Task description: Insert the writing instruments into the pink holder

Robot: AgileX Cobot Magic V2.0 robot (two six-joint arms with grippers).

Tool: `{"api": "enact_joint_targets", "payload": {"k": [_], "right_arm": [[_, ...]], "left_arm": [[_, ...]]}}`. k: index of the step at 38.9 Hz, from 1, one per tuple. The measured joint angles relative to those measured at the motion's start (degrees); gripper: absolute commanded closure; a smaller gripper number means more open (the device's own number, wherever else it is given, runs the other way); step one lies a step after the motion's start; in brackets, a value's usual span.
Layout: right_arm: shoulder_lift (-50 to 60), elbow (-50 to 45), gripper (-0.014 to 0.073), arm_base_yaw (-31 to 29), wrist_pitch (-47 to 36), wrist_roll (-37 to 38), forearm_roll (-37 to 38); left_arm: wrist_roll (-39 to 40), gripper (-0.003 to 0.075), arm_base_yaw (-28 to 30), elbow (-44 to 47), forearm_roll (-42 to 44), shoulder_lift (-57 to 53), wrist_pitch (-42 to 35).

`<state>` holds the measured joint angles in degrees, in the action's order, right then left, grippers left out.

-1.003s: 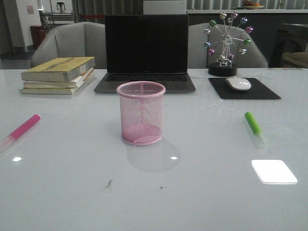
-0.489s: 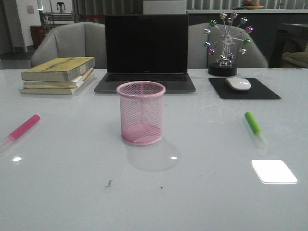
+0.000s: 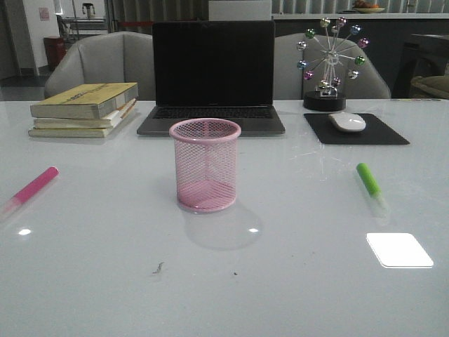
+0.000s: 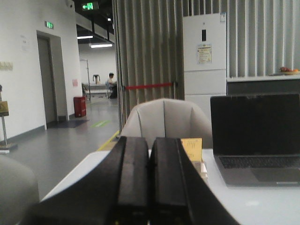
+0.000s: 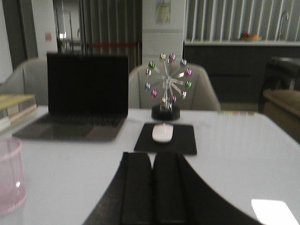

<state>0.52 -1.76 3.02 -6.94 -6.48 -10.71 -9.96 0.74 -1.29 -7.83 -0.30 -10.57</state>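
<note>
Left gripper (image 4: 150, 187), left wrist view: I see its two black fingers pressed flat together with nothing between them, pointing level toward a pale armchair (image 4: 165, 123); part of the stacked books (image 4: 192, 149) and the dark-screened laptop (image 4: 255, 136) show beyond, on the white table (image 4: 248, 204).

Right gripper (image 5: 151, 190), right wrist view: my second gripper is likewise closed and empty, fingers touching along their length. Ahead lie the white mouse (image 5: 162, 132) on its black mouse pad (image 5: 165, 143), the ferris-wheel ornament (image 5: 168, 86) behind them, and the laptop off to one side. The pink holder (image 5: 10, 173) appears at the picture's edge, blurred.

Front view: neither arm reaches into this frame. The pink holder (image 3: 205, 165) stands upright at the middle of the table, just in front of the laptop, and I see nothing inside it through the mesh. The hot pink marker (image 3: 29, 191) lies flat far to the left, its pale cap end toward the near edge. The lime green marker (image 3: 370, 185) lies flat to the right, cap end also nearer me, in front of the mouse pad. Both markers are well apart from the holder.
</note>
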Motion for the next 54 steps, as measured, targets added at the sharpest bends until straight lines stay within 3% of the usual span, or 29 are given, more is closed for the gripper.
{"api": "enact_joint_targets", "payload": {"k": [6, 13, 25, 33, 46, 54], "right_arm": [[0.0, 7.1, 0.0536, 0.0, -0.8, 0.4, -0.5], [-0.7, 21.2, 0.0536, 0.0, 9.0, 0.5, -0.6], [-17.5, 39.2, 0.0536, 0.0, 17.5, 0.5, -0.6], [-26.7, 40.9, 0.0536, 0.0, 19.6, 0.5, -0.6], [-32.5, 40.5, 0.0536, 0.0, 29.7, 0.5, -0.6], [-32.8, 38.6, 0.0533, 0.0, 34.7, 0.5, -0.6]], "left_arm": [[0.0, 0.0629, 0.0, -8.6, 1.5, 0.0, 0.5], [0.0, 0.0629, 0.0, -20.5, 3.5, 1.3, 6.5], [0.0, 0.0629, 0.0, -35.6, 3.8, 14.4, 12.1], [0.0, 0.0629, 0.0, -37.3, 3.7, 22.5, 18.1], [0.0, 0.0629, 0.0, -37.3, 3.5, 32.6, 36.1], [0.0, 0.0628, 0.0, -37.3, 2.8, 34.0, 37.7]]}}
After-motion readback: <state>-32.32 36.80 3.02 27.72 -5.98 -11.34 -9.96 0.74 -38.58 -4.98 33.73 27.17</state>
